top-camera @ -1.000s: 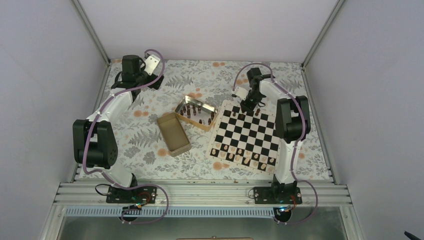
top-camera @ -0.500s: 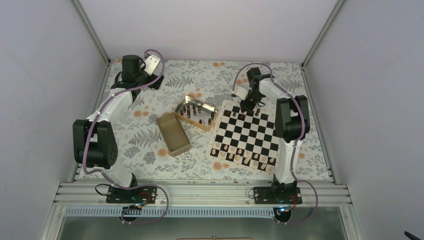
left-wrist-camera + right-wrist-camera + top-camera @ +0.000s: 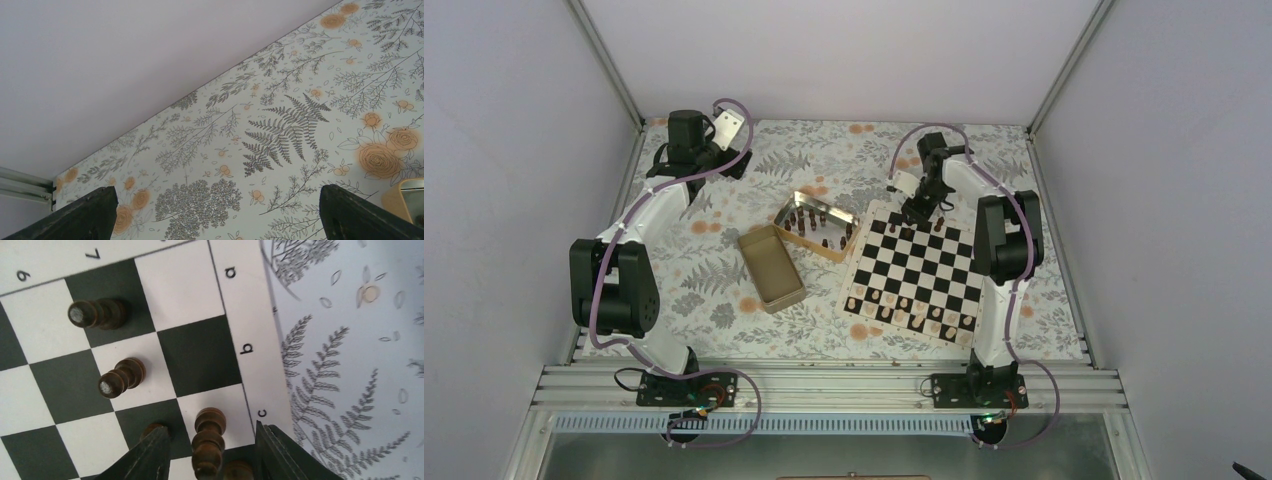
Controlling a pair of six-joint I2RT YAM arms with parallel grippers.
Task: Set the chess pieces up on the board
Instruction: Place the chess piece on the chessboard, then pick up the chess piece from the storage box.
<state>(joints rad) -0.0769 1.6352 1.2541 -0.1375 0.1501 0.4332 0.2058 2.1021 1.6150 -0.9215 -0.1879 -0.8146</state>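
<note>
Right gripper [image 3: 210, 426] is wide and straddles a dark piece [image 3: 207, 442]. There's a visible gap on both sides and neither finger touches it, so I read it as placed and let go. The piece stands upright on the white edge square of the board [image 3: 195, 355], next to the "c" on the border. Step in hand looks like the retreat. Go straight up and keep the jaws as they are, no sideways drift until the fingers [image 3: 150, 455] are above the piece top. It's tight in there: one dark piece [image 3: 152, 430] sits right at the left finger on the next black square, and another [image 3: 237, 471] sits just beside the placed one, partly cut off. Two pawns [image 3: 120, 377] further along that row are well clear. In the top view the right gripper is over the board's far edge, with pale pieces [image 3: 909, 312] lined up along the near edge. More dark pieces wait in the tin [image 3: 796, 204] just off the board's left edge, so that's likely the next pick. Left gripper [image 3: 216, 189] is wide open and empty, parked over the tabletop's far-left corner, well apart from board and tin.
</note>
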